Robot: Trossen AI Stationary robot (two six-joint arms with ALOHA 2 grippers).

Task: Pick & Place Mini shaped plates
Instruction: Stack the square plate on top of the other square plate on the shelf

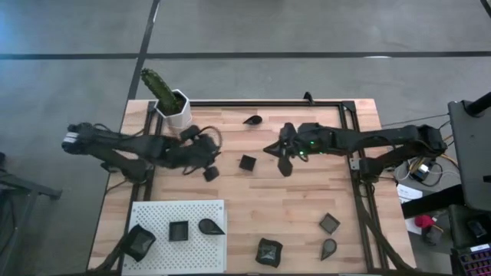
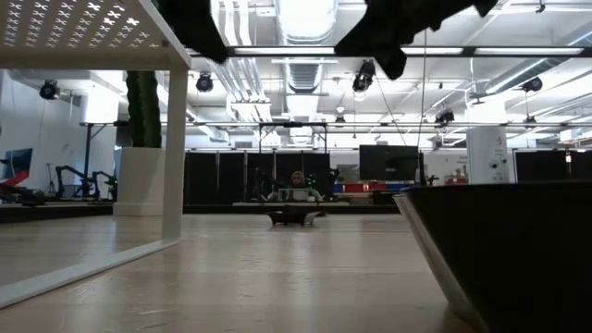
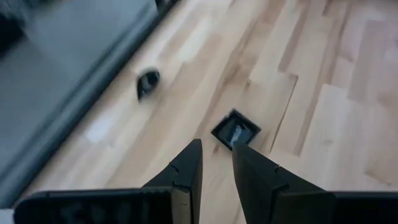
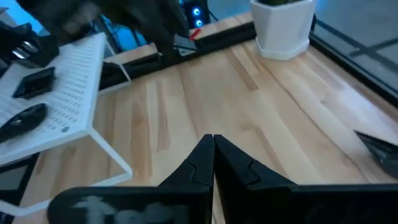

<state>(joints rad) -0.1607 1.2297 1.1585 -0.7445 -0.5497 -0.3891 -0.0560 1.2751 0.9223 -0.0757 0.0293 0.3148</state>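
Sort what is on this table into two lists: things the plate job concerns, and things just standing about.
Job:
mini shaped plates, e.g. the square plate mid-table, the teardrop plate at the far edge, the wavy plate near the front
white perforated board, already carrying three plates
left gripper
right gripper

Standing about:
white pot with cactus

a robotics lab or large open workshop: a pale wooden tabletop (image 1: pixel 307 192) in a black metal frame (image 1: pixel 357 165) on grey concrete floor (image 1: pixel 307 31), ceiling strip lights (image 2: pixel 305 18), dark monitors (image 2: pixel 388 162) far behind.
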